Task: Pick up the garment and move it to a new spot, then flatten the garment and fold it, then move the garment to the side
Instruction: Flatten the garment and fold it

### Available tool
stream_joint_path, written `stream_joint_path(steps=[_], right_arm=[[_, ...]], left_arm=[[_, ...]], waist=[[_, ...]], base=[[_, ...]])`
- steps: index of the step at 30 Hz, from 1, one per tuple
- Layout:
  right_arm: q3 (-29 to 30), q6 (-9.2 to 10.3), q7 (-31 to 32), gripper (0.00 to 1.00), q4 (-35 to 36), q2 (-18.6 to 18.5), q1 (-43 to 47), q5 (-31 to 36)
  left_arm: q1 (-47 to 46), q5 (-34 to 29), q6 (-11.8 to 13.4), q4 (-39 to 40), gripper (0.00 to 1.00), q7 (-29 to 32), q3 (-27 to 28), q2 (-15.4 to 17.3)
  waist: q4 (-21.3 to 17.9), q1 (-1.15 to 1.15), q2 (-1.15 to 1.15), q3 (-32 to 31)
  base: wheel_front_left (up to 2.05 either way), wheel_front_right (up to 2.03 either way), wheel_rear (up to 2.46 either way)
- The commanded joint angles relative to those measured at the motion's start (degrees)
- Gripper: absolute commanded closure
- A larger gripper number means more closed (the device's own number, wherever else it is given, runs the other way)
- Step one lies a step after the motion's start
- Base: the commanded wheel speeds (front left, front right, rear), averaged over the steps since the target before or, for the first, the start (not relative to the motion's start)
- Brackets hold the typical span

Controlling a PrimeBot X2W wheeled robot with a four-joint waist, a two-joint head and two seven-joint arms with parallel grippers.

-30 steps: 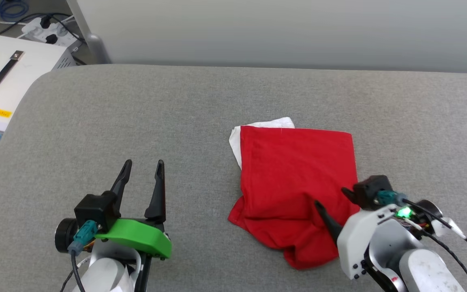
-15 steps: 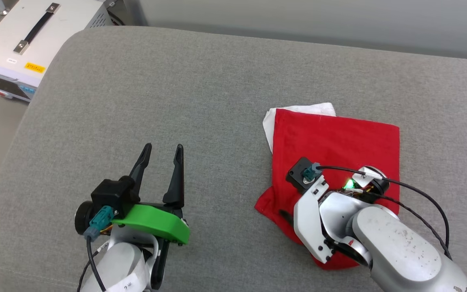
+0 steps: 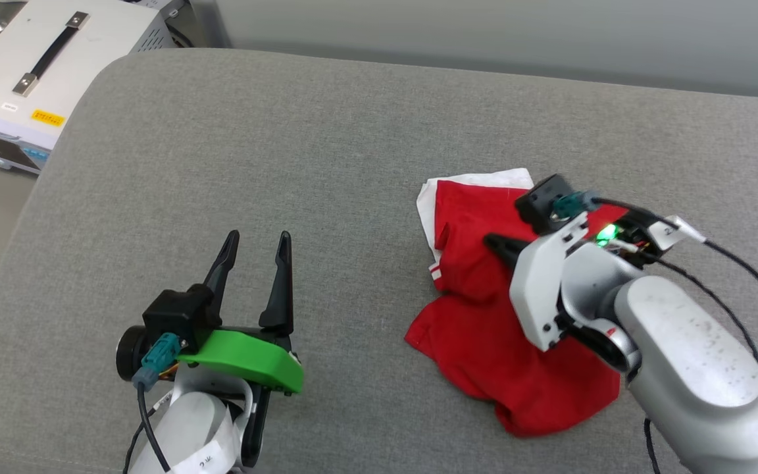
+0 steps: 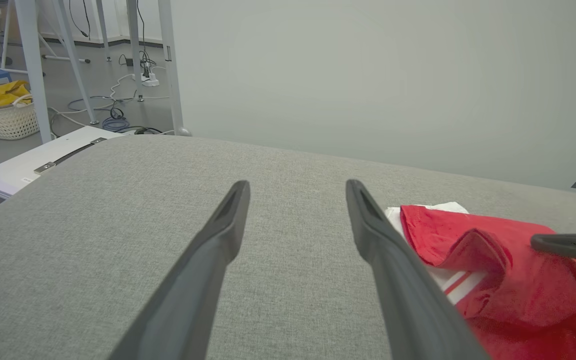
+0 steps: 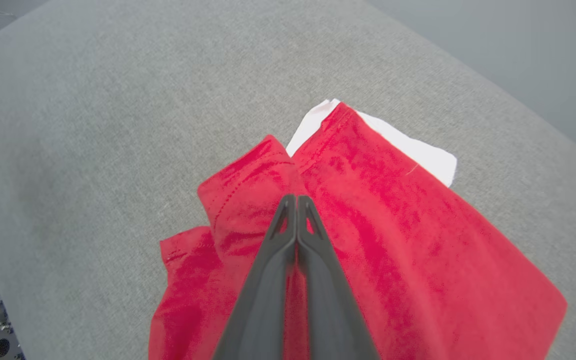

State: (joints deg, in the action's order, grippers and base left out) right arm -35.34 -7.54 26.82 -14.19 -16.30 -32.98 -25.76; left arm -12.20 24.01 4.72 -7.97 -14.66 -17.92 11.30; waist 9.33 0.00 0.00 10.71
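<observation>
The garment [image 3: 484, 342] lies on the right half of the grey cushion [image 3: 234, 151], closer to its near edge than its far one. Its long axis runs from far edge to near edge, slanting a little rightward as it comes near; the white sleeve [image 3: 478, 179] points at the far edge and a bit of striped trim [image 3: 435, 270] faces the cushion's left. The right gripper [image 5: 296, 198] has its fingers pressed together, pinching a raised ridge of red cloth near the sleeve end. The left gripper [image 3: 258, 236] is over the cushion's near left part, jaws spread, holding nothing. Bare grey stretches across the cushion's left half and along its far edge; a white box [image 3: 56, 66] sits past the far left corner
</observation>
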Motion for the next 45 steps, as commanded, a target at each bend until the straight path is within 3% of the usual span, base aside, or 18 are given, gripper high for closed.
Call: stream_joint_path(steps=[1, 6, 10, 18, 22, 27, 29, 30, 39, 40, 45], right_arm=[[2.75, 0.05, -1.00, 1.00, 1.04, 0.10, -0.60, 0.96], [15.80, 0.05, -2.41, 1.00, 3.43, 0.37, 2.68, 3.57], [29.48, 0.05, -2.64, 1.00, 4.64, 1.65, 8.40, 6.02], [51.27, 0.05, -1.54, 1.00, 3.69, 8.88, 22.22, 9.71], [55.80, 0.05, -0.80, 1.00, 1.57, 11.80, 27.82, 10.54], [56.76, 0.05, -1.21, 1.00, -1.39, 13.10, 31.41, 9.95], [56.65, 0.05, -2.55, 0.29, -1.27, 13.28, 31.90, 9.14], [57.00, 0.05, -4.10, 0.00, -0.86, 13.33, 31.87, 8.98], [56.89, 0.05, -19.96, 0.00, 3.99, 13.41, 31.43, 9.43], [54.70, 0.05, -24.70, 0.00, 6.93, 13.41, 32.24, 11.41], [49.82, 0.05, -28.69, 0.00, 12.55, 13.41, 34.38, 14.38]], left_arm=[[0.46, -0.46, -0.37, -0.11, 0.00, -0.33, 0.35, -0.05], [0.88, -0.79, -0.56, -0.41, 0.00, -0.33, 0.61, -0.06], [1.06, -0.91, -0.54, -0.48, 0.00, -0.33, 0.83, -0.06], [1.33, -0.72, -0.81, -1.21, 0.00, -0.33, 0.68, -0.22], [1.31, -0.63, -0.95, -1.52, 0.00, -0.33, 0.51, -0.19], [1.23, -0.55, -1.06, -1.94, 0.00, -0.29, 0.20, -0.04], [1.28, -0.49, -1.02, -2.14, 0.00, -0.26, 0.11, 0.01], [1.39, -0.45, -0.96, -2.32, 0.00, -0.25, 0.09, 0.05], [2.66, -0.01, -1.07, -3.90, 0.00, 0.18, -0.59, 0.46], [3.34, 0.28, -0.90, -4.21, 0.00, 0.33, -0.61, 0.59], [4.26, 0.62, -0.64, -4.44, 0.00, 0.67, -0.61, 0.98]], waist=[[-1.22, 0.00, 0.00, -0.79], [-2.62, 0.00, 0.00, -1.55], [-3.51, 0.00, 0.00, -1.79], [-4.58, 0.00, 0.00, -2.07], [-4.71, 0.00, 0.00, -2.00], [-4.43, 0.00, 0.00, -2.05], [-4.35, 0.00, 0.00, -2.15], [-4.36, 0.00, 0.00, -2.37], [-3.84, 0.00, 0.00, -5.16], [-3.90, 0.00, 0.00, -6.08], [-4.26, 0.00, 0.00, -7.31]], base=[[0.00, 0.00, 0.00], [0.00, 0.00, 0.00], [0.00, 0.00, 0.00], [0.00, 0.00, 0.00], [0.00, 0.00, 0.00], [0.00, 0.00, 0.00], [0.00, 0.00, 0.00], [0.00, 0.00, 0.00], [0.00, 0.00, 0.00], [0.00, 0.00, 0.00], [0.00, 0.00, 0.00]])
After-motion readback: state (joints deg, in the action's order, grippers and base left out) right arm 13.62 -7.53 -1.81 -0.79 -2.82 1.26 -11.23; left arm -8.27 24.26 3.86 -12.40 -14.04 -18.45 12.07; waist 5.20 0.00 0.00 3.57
